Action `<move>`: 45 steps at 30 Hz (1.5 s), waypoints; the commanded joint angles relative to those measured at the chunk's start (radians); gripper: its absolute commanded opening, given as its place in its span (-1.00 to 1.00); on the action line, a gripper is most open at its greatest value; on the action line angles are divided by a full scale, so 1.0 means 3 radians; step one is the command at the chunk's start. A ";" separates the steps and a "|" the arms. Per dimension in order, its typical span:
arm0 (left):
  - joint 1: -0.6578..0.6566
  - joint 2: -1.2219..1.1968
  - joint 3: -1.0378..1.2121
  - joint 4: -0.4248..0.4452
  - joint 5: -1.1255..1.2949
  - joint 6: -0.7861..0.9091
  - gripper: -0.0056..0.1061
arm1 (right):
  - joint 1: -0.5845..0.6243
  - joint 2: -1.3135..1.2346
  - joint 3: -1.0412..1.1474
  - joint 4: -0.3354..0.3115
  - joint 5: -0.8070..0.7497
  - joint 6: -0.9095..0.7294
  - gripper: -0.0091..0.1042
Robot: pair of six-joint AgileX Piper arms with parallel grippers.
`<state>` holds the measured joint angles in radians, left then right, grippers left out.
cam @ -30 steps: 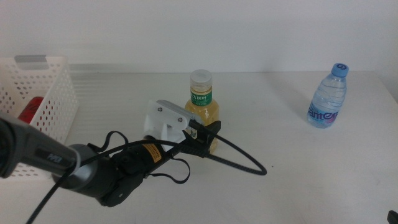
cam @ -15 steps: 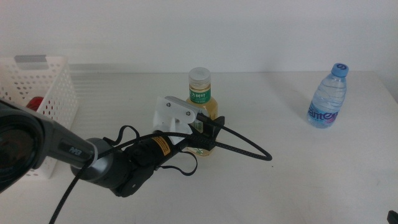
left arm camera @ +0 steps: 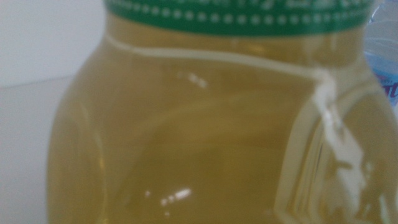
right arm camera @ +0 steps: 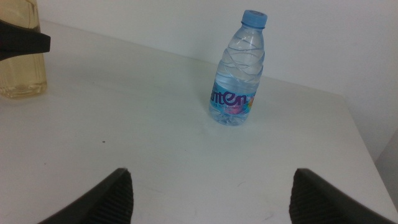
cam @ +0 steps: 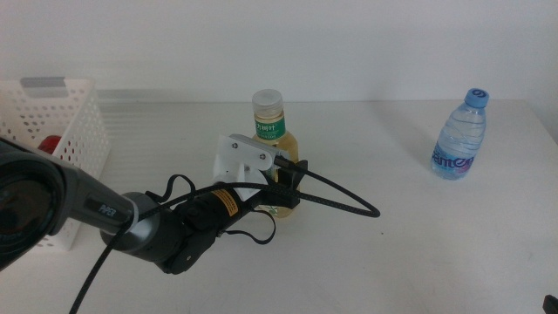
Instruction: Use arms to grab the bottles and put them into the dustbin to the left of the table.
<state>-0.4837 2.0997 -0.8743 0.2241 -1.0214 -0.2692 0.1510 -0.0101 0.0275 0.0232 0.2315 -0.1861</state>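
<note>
Since the previous frames the tea bottle (cam: 272, 146) leans left: left tool (cam: 283, 185) pinches its body, not yet lifted. White dustbin (cam: 65, 131) at counter's (cam: 392, 244) left already holds a red can (cam: 45, 153). Water bottle (cam: 459, 134) stands upright far right. Right tool (right arm camera: 211, 193) waits, jaws spread.

The yellow tea bottle (cam: 275, 148) leans slightly at mid-table, white cap on. The clear water bottle (cam: 459, 135) stands upright far right. Something red, maybe the cola can (cam: 49, 146), lies inside the white dustbin (cam: 80, 131).
</note>
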 commanded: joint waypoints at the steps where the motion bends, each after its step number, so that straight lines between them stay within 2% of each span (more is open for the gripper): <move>1: -0.0006 -0.0279 -0.0056 -0.0043 -0.0195 -0.0044 -0.79 | -0.0017 -0.0090 -0.0025 -0.0021 -0.0254 -0.0029 0.32; 4: -0.0006 -0.0447 0.0018 -0.0038 -0.0036 0.0052 -0.95 | -0.0017 -0.0090 -0.0025 -0.0021 -0.0254 -0.0029 0.32; 16: -0.0004 -0.1376 0.0719 -0.0048 0.0058 0.0236 -0.95 | -0.0017 -0.0090 -0.0025 -0.0021 -0.0254 -0.0029 0.32; 24: 0.0008 -0.2191 0.0698 -0.0045 0.1229 0.0306 -0.95 | -0.0017 -0.0090 -0.0025 -0.0021 -0.0254 -0.0029 0.32; 32: 0.0236 -0.2816 0.0669 0.0020 0.1771 0.0164 -0.95 | -0.0017 -0.0090 -0.0025 -0.0021 -0.0254 -0.0029 0.32; 38: 0.0416 -0.3185 0.0550 0.0028 0.2585 0.0083 -0.95 | -0.0017 -0.0090 -0.0025 -0.0021 -0.0254 -0.0029 0.32; 45: 0.0500 -0.3319 0.0117 0.0213 0.3510 0.0090 -0.95 | -0.0017 -0.0090 -0.0025 -0.0021 -0.0254 -0.0029 0.32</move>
<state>-0.3337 1.1442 -0.7602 0.2720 0.1049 -0.2266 0.1510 -0.0101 0.0275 0.0232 0.2315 -0.1861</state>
